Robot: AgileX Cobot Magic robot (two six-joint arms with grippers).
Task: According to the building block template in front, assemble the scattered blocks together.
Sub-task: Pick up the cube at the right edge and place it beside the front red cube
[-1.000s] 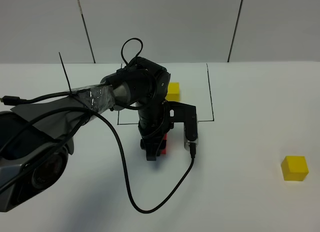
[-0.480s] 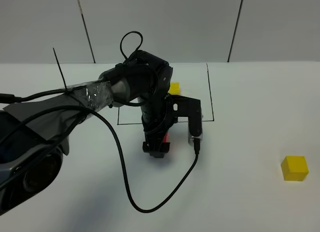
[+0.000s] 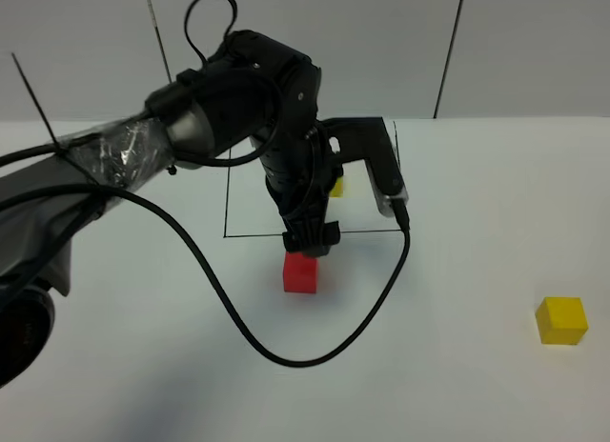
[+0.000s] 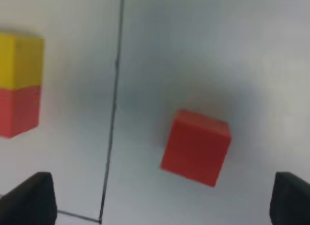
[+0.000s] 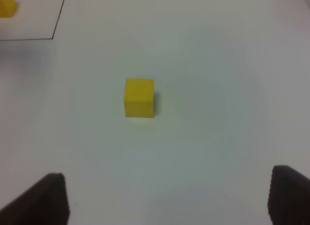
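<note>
No text, label or number is readable (in any view).

We see a plain white tabletop (image 3: 477,204) under the jaws, evenly lit. Beyond them we have a pale panelled wall (image 3: 534,42) with two dark seams (image 3: 450,51).

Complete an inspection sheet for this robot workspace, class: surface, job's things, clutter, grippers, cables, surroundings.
Surface: white table with a black-line rectangle drawn on it.
Job's things: template, yellow joined to red, inside the rectangle; red cube just outside its near line; yellow cube alone, far to the right.
Clutter: nothing seen.
Grippers: left gripper above the red cube, fingers wide apart, not touching it; right gripper open, holding nothing, yellow cube in its view.
Cables: black cable loops down from the left arm over the table.
Surroundings: white panelled wall.
</note>
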